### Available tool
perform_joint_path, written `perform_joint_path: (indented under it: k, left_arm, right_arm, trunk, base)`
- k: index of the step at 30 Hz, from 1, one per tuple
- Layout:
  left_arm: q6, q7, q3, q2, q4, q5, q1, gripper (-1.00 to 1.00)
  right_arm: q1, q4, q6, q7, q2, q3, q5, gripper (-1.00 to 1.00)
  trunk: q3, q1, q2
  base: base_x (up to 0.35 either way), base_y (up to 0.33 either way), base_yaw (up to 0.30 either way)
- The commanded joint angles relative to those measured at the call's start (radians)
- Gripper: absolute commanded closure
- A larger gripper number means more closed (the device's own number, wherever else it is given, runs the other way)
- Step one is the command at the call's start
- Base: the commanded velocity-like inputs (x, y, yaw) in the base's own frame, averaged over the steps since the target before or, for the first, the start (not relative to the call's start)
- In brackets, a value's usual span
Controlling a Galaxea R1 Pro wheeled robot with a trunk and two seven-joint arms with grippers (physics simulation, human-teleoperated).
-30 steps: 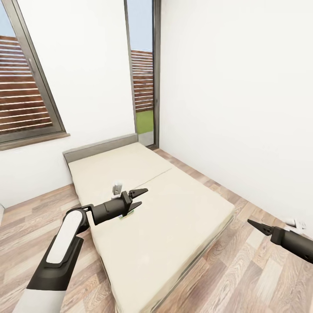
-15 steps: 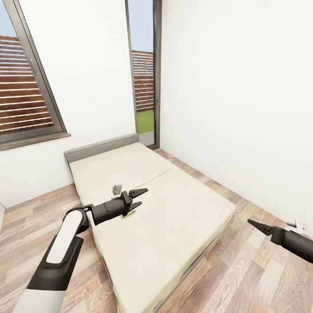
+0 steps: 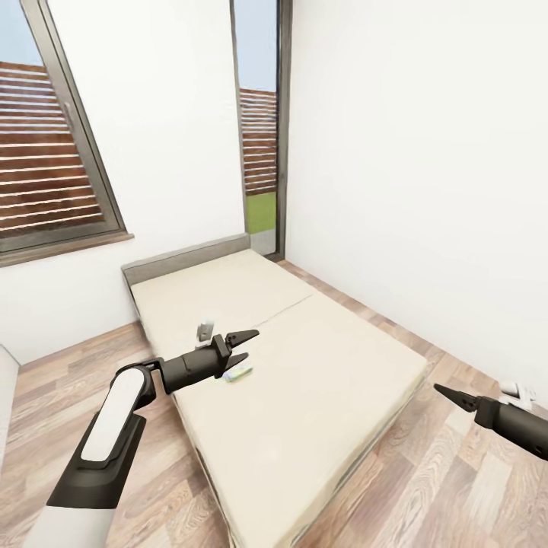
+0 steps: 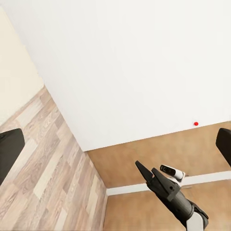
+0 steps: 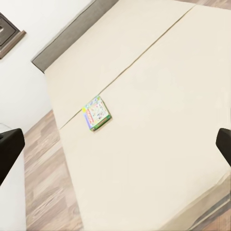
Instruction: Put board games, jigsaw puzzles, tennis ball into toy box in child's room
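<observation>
One board game (image 5: pixel 97 113) lies flat on the bed (image 3: pixel 320 365), near the mattress seam, on the side toward the left arm; a second is not made out. In the head view its edge (image 3: pixel 240 373) peeks out just below the left claw (image 3: pixel 249 344), whose fingers are spread and empty. The right claw (image 3: pixel 449 394) hangs past the foot corner of the bed, over the wood floor (image 3: pixel 457 487), well apart from the box; cannot tell how its fingers stand. Judgement: left arm is nearer; the box lies just beyond and beneath its fingertips, long axis slanted to the seam.
</observation>
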Motion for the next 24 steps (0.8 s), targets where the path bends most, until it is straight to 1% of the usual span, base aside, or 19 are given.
perform_joint_path:
  k: [1, 8, 18, 24]
  left_arm:
    - [0.001, 0.009, -0.001, 0.001, -0.001, 0.01, -0.001, -1.0]
    - [0.001, 0.009, -0.001, 0.001, -0.001, 0.01, -0.001, -1.0]
    - [0.001, 0.009, -0.001, 0.001, -0.001, 0.01, -0.001, -1.0]
    - [0.001, 0.009, -0.001, 0.001, -0.001, 0.01, -0.001, -1.0]
  right_arm:
    - [-0.001, -0.001, 0.005, 0.004, 0.0, -0.001, 0.001, -1.0]
    - [-0.001, -0.001, 0.005, 0.004, 0.0, -0.001, 0.001, -1.0]
    - [-0.001, -0.001, 0.006, 0.003, 0.0, -0.001, 0.001, -1.0]
    - [-0.002, -0.001, 0.007, 0.003, -0.001, -0.001, 0.001, -1.0]
  trunk:
    - [-0.002, 0.001, -0.002]
    - [-0.002, 0.001, -0.002]
    - [-0.002, 0.001, -0.002]
    - [-0.002, 0.001, -0.002]
  base:
    - [0.0, 0.195, 0.0]
    - [0.0, 0.102, 0.0]
    - [0.0, 0.03, -0.002]
    - [0.0, 0.01, -0.1]
